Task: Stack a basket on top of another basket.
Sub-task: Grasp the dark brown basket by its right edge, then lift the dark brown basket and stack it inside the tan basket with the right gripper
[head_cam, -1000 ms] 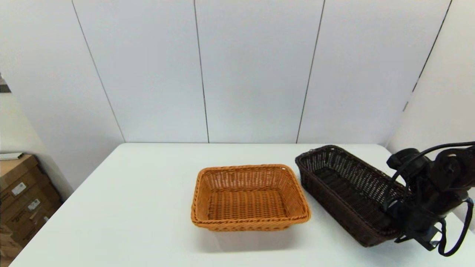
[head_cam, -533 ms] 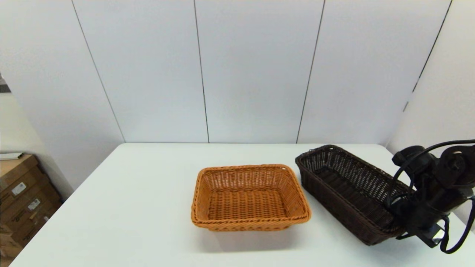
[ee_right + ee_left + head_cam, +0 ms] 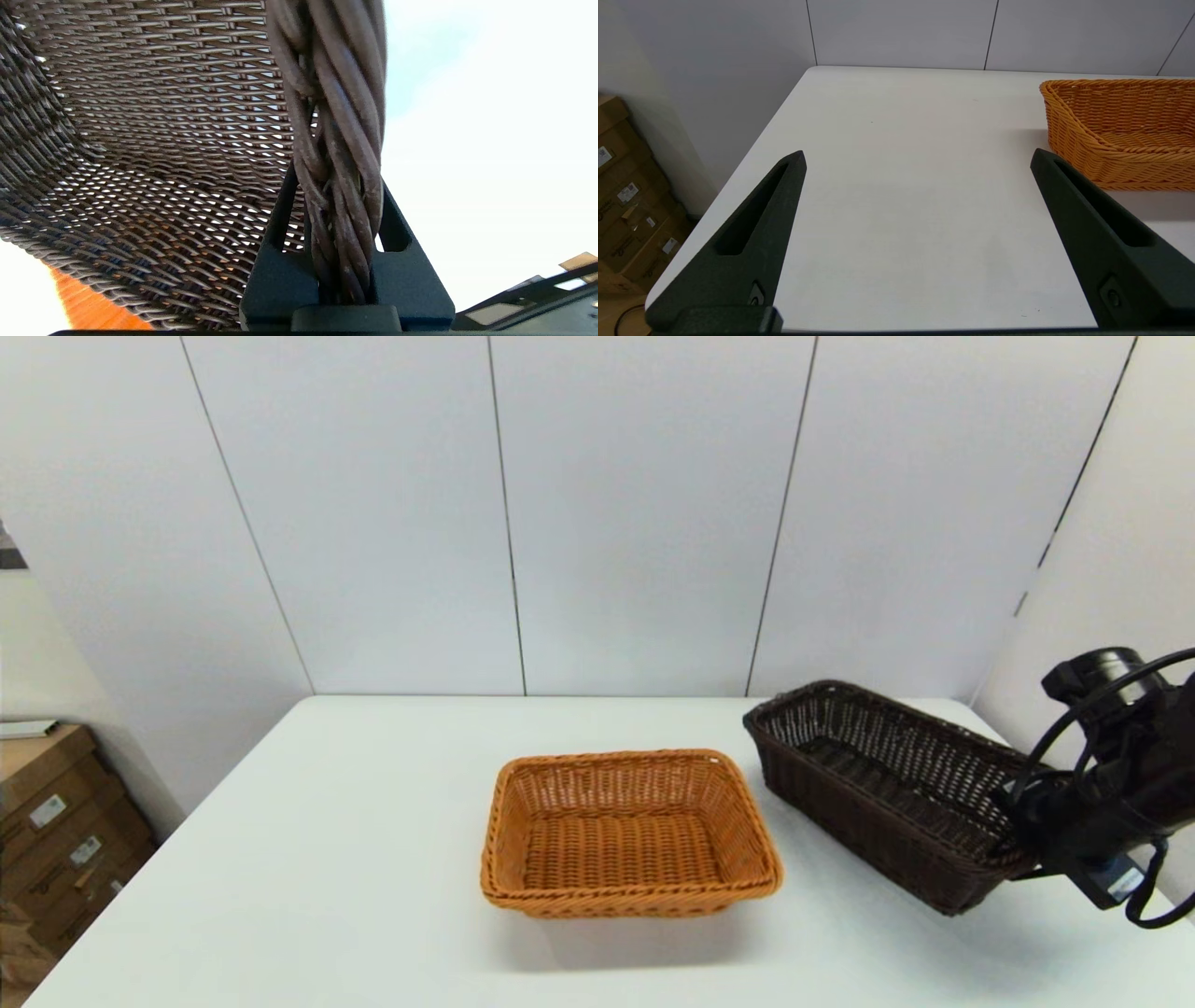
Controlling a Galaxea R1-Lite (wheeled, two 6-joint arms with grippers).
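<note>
The dark brown basket (image 3: 878, 784) rests tilted on the right side of the white table (image 3: 373, 859). My right gripper (image 3: 1013, 845) is shut on the braided rim (image 3: 334, 140) at the basket's near right end. In the right wrist view that gripper (image 3: 336, 196) has its fingers (image 3: 397, 233) pressed on both sides of the rim. The orange basket (image 3: 627, 835) sits flat at the table's middle, just left of the dark one and apart from it. My left gripper (image 3: 917, 156) is open over the table's left part, with the orange basket (image 3: 1120, 126) to its right.
Cardboard boxes (image 3: 56, 821) stand on the floor beyond the table's left edge. White wall panels (image 3: 635, 513) rise behind the table's far edge. My right arm (image 3: 1120, 775) reaches in over the table's right edge.
My right gripper has risen and drawn a little to the right, lifting the dark brown basket's near end off the table. The orange basket has not moved.
</note>
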